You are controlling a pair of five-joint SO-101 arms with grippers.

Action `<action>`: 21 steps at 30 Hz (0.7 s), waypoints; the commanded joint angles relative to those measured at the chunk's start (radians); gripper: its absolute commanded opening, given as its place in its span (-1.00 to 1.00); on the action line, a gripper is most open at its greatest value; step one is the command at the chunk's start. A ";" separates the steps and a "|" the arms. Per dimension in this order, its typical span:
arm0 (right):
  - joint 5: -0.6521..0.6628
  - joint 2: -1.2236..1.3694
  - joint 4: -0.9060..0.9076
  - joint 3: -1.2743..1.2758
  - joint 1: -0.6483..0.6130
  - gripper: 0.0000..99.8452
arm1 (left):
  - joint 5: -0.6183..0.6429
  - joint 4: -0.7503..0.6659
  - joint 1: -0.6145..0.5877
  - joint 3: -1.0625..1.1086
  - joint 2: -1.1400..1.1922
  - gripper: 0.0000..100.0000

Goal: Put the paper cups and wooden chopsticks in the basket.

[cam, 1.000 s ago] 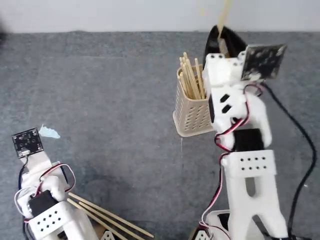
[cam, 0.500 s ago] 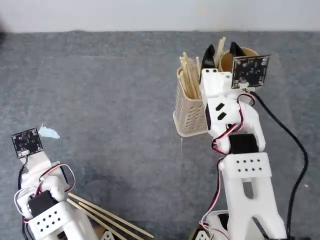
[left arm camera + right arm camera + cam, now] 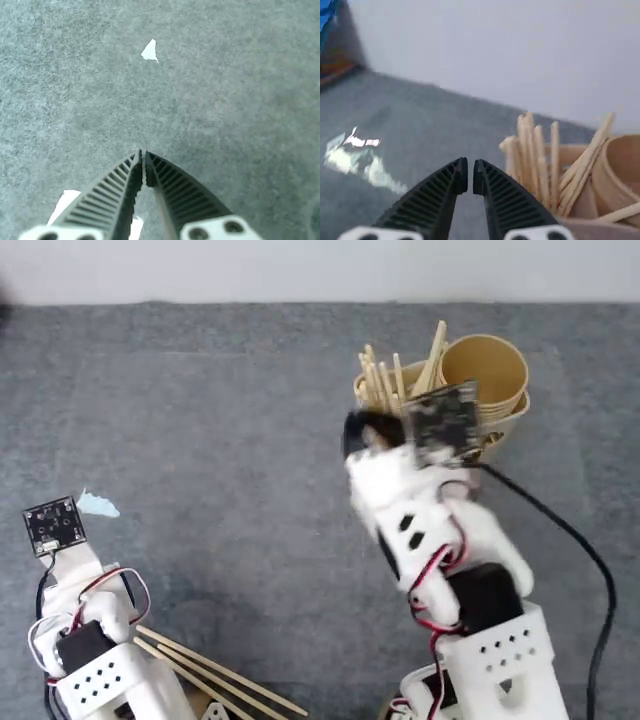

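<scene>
High view, leftmost: closed on nothing, left gripper (image 3: 144, 167) over bare surface (image 3: 230, 420); just beside that arm's base, loose wooden chopsticks (image 3: 215, 675) close to the near edge. Probably next: fetch those. Open room across to the basket (image 3: 358, 388), already holding paper cups (image 3: 485, 365) and more chopsticks; right gripper (image 3: 470, 182) closed, empty beside it.

One basket (image 3: 359, 391) holds perhaps ten chopsticks (image 3: 385, 385) and seemingly two nested paper cups (image 3: 485, 370); three loose chopsticks (image 3: 220, 677) lie lower left.
</scene>
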 commanded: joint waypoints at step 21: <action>-0.186 -0.025 0.380 0.381 -0.677 -0.94 | 0.002 -0.118 -0.163 -0.024 -0.012 -0.97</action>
